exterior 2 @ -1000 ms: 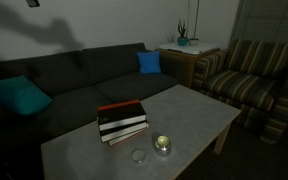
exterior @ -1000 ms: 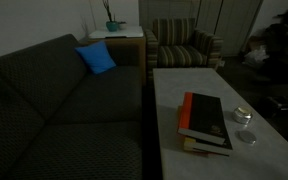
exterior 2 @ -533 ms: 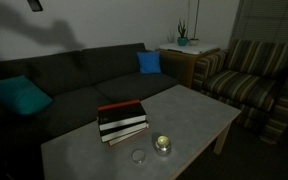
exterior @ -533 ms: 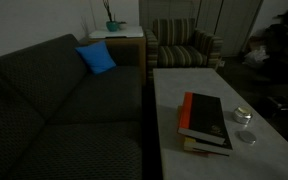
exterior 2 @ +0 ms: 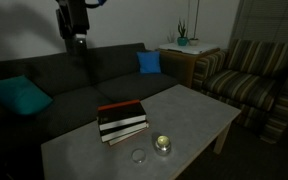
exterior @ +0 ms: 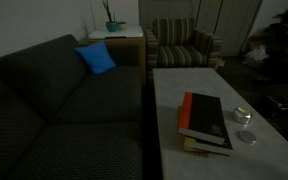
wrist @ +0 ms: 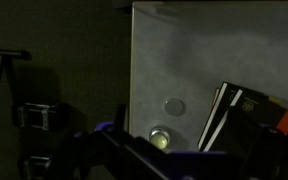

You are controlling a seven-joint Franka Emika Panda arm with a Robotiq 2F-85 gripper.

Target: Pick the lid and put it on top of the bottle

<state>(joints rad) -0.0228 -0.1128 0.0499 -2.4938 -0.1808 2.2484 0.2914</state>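
Note:
The bottle is a small squat round jar standing on the pale low table, near its front edge. The lid, a flat pale disc, lies on the table beside it, a little apart. Both also show in an exterior view, bottle and lid, and in the wrist view, bottle and lid. My gripper hangs high above the table, far from both, open and empty. In the wrist view only dark blurred parts of it cross the bottom edge.
A stack of books lies on the table just behind the bottle and lid. A dark sofa with a blue cushion and a teal cushion runs along the table. A striped armchair and a side table with a plant stand beyond.
The arm and gripper have come into an exterior view at the top, above the table. The bottle, lid and books have not moved.

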